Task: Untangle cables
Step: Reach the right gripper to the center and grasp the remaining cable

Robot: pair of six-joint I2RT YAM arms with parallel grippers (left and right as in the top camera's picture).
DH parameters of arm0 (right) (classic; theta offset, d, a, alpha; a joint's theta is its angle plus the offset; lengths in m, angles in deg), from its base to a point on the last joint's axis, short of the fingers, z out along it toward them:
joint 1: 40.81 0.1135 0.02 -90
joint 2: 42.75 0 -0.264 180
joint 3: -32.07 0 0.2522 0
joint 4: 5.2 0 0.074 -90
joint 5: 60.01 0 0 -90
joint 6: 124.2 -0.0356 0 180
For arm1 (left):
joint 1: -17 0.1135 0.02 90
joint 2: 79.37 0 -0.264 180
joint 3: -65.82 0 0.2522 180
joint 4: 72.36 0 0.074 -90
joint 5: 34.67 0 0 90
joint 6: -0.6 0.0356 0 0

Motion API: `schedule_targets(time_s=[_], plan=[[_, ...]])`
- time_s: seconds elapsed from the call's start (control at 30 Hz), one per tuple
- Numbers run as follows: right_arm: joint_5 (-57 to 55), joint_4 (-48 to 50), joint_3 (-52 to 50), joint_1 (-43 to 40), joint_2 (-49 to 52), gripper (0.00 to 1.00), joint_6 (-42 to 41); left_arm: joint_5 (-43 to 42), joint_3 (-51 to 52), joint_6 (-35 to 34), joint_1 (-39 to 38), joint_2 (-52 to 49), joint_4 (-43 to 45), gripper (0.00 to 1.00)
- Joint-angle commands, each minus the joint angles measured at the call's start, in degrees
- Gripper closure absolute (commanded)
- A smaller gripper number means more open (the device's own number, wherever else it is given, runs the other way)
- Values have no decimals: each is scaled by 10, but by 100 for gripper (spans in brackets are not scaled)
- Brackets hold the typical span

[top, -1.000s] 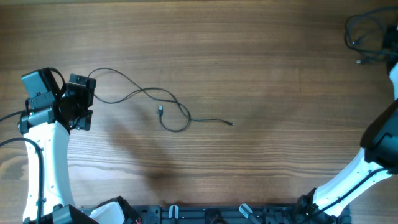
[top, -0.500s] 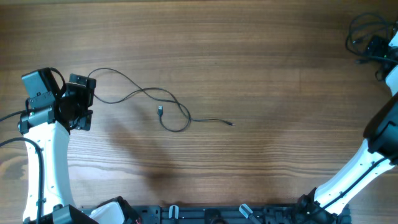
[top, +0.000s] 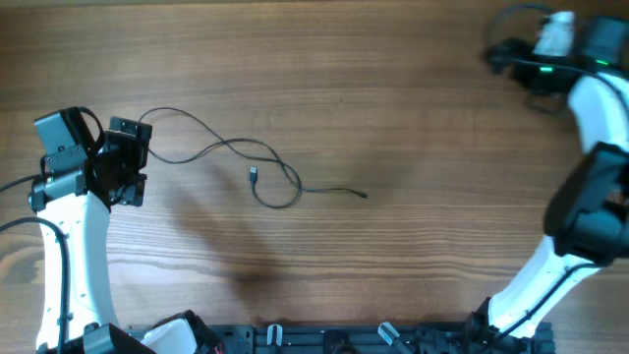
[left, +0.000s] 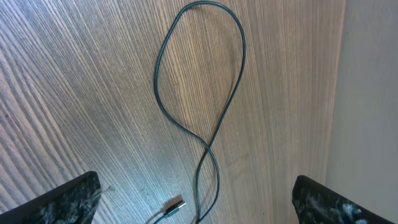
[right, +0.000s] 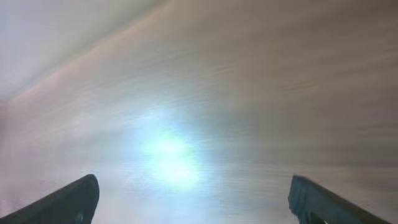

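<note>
- The step looks like the approach before a grasp: a thin dark cable [top: 228, 144] lies on the desk [top: 413, 108], looped and crossing itself.
- The left end effector [top: 126, 162] is open and holds nothing. The cable's near end lies just beside it, and the loop runs away from it.
- The right end effector [right: 193, 196] is open and empty, well apart from the cable. Its view is blurred.
- Next, the right one probably needs to close on the cable and draw the loop out.

A robotics lab bench: wood-grain table [top: 393, 118] flanked by two arms [top: 74, 256].
</note>
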Motion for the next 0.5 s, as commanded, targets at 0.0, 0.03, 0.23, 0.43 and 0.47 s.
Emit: schedule_targets(time_s=[0.0, 0.03, 0.23, 0.43, 0.47], plan=[[34, -53, 1, 102, -5, 0, 13, 5, -10, 4, -3, -1, 0, 0], [33, -69, 1, 139, -4, 0, 36, 5, -10, 4, -3, -1, 0, 0], [-24, -97, -2, 297, -3, 0, 133, 5, -10, 4, -3, -1, 0, 0], [-89, -82, -28, 431, -2, 1, 269, 5, -10, 4, -3, -1, 0, 0], [-101, -71, -36, 451, -2, 1, 278, 5, -10, 4, -3, -1, 0, 0]])
